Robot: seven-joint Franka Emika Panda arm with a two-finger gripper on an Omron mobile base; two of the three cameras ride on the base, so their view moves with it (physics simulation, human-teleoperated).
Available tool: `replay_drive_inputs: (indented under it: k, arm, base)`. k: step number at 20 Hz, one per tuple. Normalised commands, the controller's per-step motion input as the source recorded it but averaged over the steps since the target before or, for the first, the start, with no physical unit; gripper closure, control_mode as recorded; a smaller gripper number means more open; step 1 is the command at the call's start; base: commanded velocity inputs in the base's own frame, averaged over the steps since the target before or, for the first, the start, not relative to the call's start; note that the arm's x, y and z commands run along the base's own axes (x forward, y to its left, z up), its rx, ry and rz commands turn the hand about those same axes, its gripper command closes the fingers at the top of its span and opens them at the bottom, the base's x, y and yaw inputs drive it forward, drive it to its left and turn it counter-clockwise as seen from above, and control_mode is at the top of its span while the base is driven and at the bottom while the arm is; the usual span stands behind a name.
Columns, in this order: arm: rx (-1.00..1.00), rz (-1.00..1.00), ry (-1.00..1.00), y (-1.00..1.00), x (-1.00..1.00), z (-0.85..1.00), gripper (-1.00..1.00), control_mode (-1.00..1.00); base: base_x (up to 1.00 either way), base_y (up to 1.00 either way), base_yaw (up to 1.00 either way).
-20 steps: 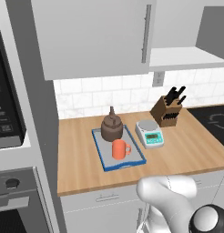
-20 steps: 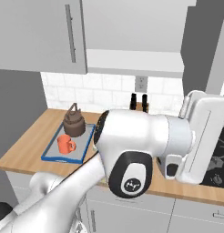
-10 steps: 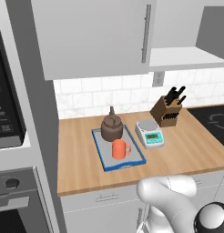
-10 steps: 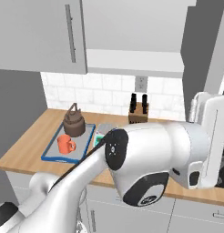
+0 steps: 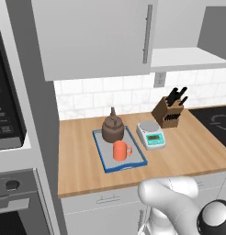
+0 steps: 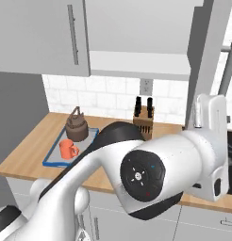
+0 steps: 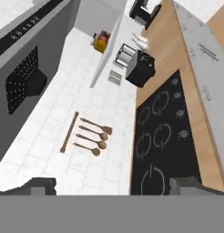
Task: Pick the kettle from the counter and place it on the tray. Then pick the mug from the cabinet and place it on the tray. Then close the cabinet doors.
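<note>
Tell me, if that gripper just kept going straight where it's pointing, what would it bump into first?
Probably the white tiled wall beside the black cooktop, near the hanging wooden spoons. The open gripper faces that corner, though depth is hard to judge here.

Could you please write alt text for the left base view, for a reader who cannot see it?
A dark brown kettle and an orange mug stand on a blue-rimmed grey tray on a wooden counter. Beside the tray to the right are a small scale and a knife block. Above, one grey cabinet door covers the wall cabinet's left part; its right part shows a bare shelf.
</note>
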Motion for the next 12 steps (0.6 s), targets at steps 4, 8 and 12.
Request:
replay_drive_inputs:
  k: [4, 8, 12]
  arm:
    - [0.00, 0.26, 0.15, 0.39, 0.27, 0.00, -1.00, -1.00]
    - [0.00, 0.23, 0.13, 0.46, 0.30, 0.00, -1.00, -1.00]
    - [0.00, 0.20, 0.08, 0.51, 0.30, 0.00, -1.00, -1.00]
  base:
    - [0.00, 0.00, 0.00]
    - [0.00, 0.00, 0.00]
    - [0.00, 0.00, 0.00]
